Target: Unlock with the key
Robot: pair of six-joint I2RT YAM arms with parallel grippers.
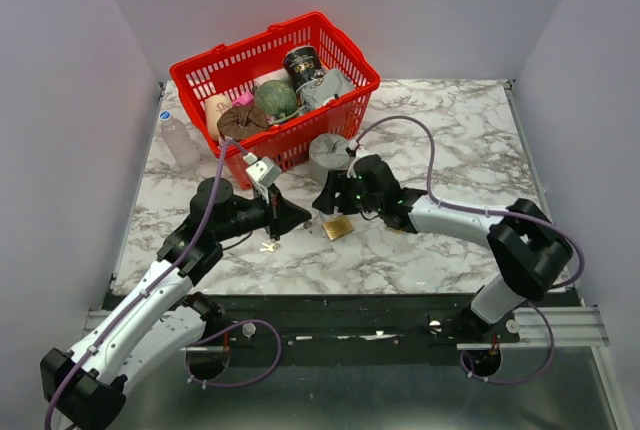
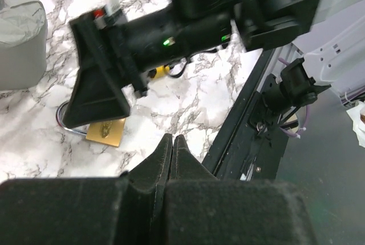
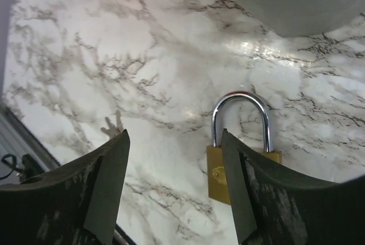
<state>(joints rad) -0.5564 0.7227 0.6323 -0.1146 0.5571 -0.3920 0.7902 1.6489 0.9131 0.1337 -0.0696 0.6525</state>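
Right wrist view: the right gripper (image 3: 174,191) has its fingers spread wide and empty above the brass padlock (image 3: 215,171), which lies flat on the marble table (image 3: 85,57) with both shackle legs seated, so it looks locked. Left wrist view: the left gripper (image 2: 172,151) is pinched fully together on nothing, near the lock. Top external view: what looks like the key (image 1: 268,246) lies on the table by the left gripper, so the task is judged barely begun, with pickup, insertion and turn all left.

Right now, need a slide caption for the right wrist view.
Open right tool over a brass padlock lying on the marble table, one finger overlapping the lock body.
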